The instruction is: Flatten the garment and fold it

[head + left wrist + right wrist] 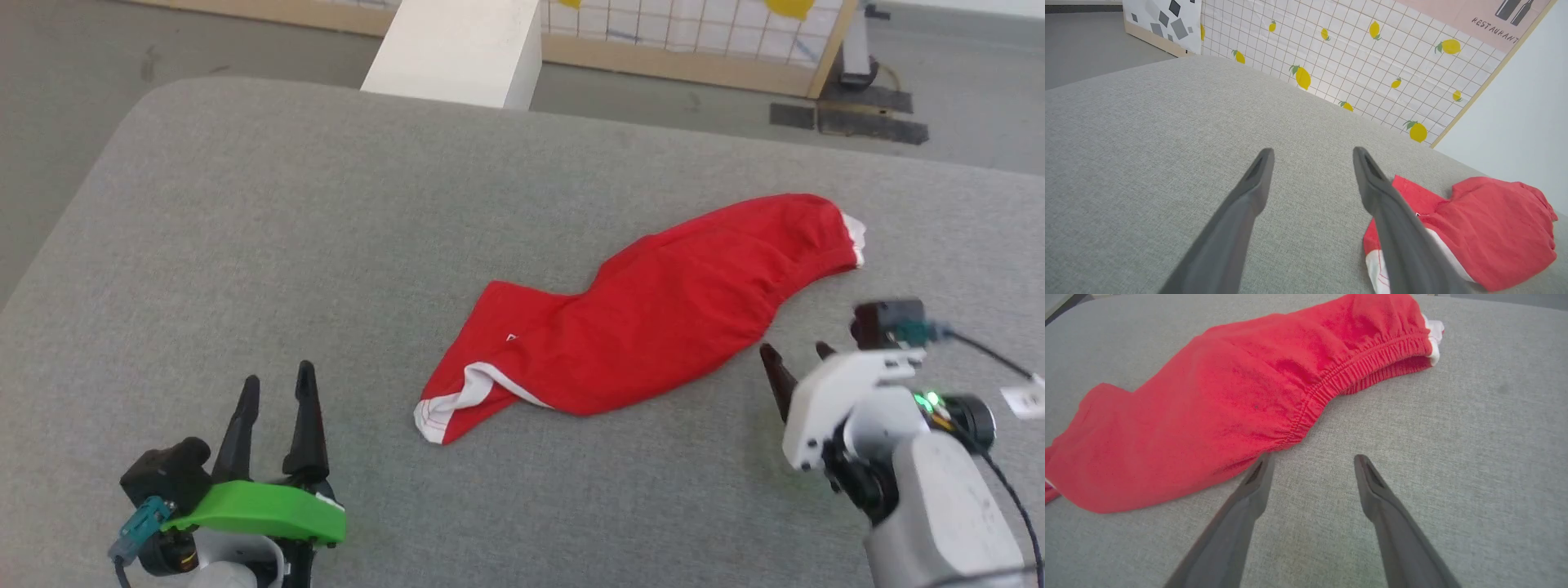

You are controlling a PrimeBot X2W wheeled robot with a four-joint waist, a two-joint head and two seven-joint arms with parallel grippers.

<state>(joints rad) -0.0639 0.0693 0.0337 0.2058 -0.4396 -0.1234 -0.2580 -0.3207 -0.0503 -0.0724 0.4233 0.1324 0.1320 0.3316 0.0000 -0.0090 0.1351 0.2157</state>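
**Bright, even light; soft at the lens**

Diffuse, shadow-poor light across the grey cushion (326,245), no glare. A thin soft shadow hugs the near edge of the garment (653,318). In the wrist views, lines bow outward away from the garment. The dark fingers (1241,216) blur closest to the lens. The head view is slightly soft.

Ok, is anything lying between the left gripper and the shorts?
No. In the head view, bare grey padded surface separates the left gripper from the shorts.
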